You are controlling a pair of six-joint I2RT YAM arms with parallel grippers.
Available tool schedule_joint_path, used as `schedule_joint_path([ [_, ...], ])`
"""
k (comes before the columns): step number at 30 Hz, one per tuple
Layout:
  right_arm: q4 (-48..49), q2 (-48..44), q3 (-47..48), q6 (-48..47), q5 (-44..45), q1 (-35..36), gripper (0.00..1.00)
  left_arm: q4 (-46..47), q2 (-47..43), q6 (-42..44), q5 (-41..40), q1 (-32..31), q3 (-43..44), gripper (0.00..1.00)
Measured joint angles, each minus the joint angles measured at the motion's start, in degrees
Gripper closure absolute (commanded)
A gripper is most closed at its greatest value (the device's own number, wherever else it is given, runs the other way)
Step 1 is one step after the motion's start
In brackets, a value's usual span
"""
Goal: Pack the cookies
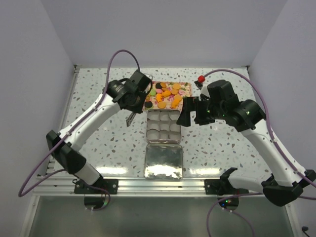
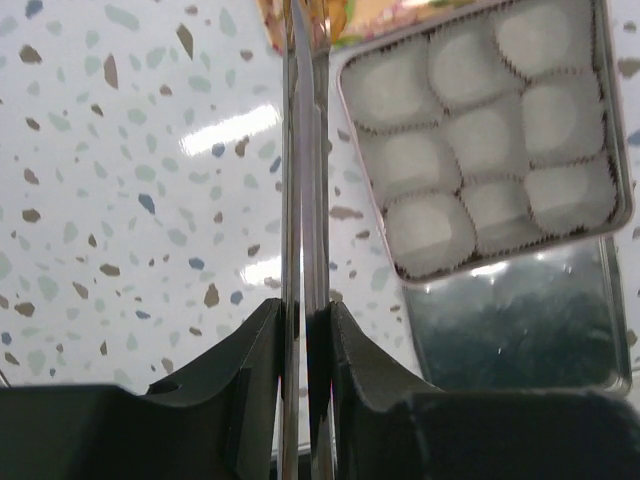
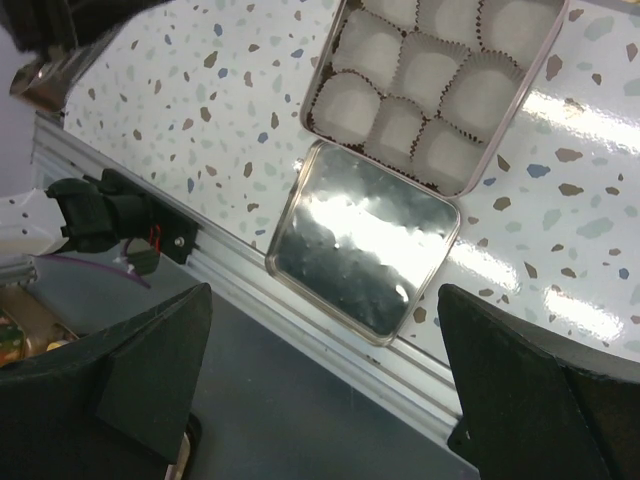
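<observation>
The cookies [image 1: 168, 94], small round discs that are mostly orange with some pink, green and black, lie on a floral tray [image 1: 183, 104] at the back. In front of it stands an open square tin [image 1: 163, 126] with white paper cups, all empty; it also shows in the left wrist view [image 2: 490, 130] and the right wrist view [image 3: 430, 70]. My left gripper [image 1: 131, 114] is shut on thin metal tongs [image 2: 303, 150] to the left of the tin and the tray's corner [image 2: 345, 18]. My right gripper [image 1: 190, 112] is open and empty, right of the tin.
The tin's shiny lid [image 1: 164, 162] lies flat in front of the tin, near the table's front rail [image 3: 330, 330]. The small red piece to the right of the tray is part of my right arm. White walls close in the left, right and back.
</observation>
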Motion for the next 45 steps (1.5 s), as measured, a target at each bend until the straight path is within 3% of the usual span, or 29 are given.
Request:
schedule_joint_path([
  [5,1.1,-0.8,-2.2,0.5,-0.3,0.0,0.01,2.7,-10.9,-0.4,3.4,-1.0,-14.3,0.77],
  [11,1.9,-1.8,-4.9,1.9,-1.6,0.0,0.01,7.8,-11.5,-2.1,6.1,-1.6,-19.9,0.77],
  [17,2.3,-2.8,-5.4,2.4,-1.6,0.0,0.01,12.6,-8.5,-3.2,6.9,-1.6,-20.0,0.74],
  [26,1.8,-4.9,-5.6,2.5,-1.2,0.0,0.01,14.9,-5.1,-3.4,6.5,-1.7,-20.5,0.58],
  [35,1.7,-5.4,-5.7,2.4,-0.8,0.0,0.01,15.2,-4.1,-3.5,5.5,-1.7,-20.0,0.55],
  [45,1.7,-5.1,-5.7,2.4,-0.7,0.0,0.01,10.3,1.0,-3.0,1.0,-1.7,-3.4,0.54],
])
